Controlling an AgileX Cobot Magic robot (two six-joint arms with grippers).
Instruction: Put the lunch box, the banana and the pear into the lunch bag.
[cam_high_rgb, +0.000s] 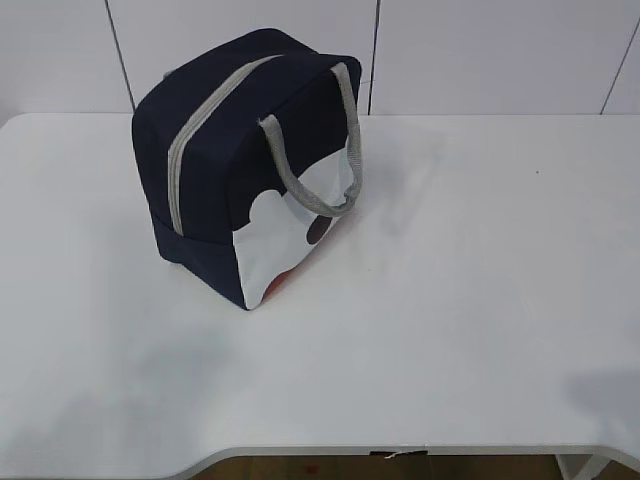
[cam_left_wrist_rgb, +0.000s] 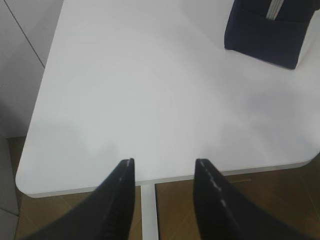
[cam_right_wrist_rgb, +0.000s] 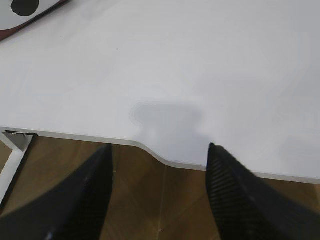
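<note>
Navy lunch bag (cam_high_rgb: 215, 150), grey zipper (cam_high_rgb: 190, 140), white table (cam_high_rgb: 450, 300)

White table (cam_high_rgb: 450, 300), wooden floor (cam_right_wrist_rgb: 165, 210)

No words, numbers or brand marks are readable anywhere here. The lunch bag (cam_high_rgb: 235, 160) shows only a picture on its white end panel (cam_high_rgb: 290, 235), dark rounded shapes with a touch of red, no lettering. Its grey zipper strip (cam_high_rgb: 205, 125) and strap handle (cam_high_rgb: 315, 150) are plain. The white table (cam_high_rgb: 450, 300) carries no label or sign.
</note>
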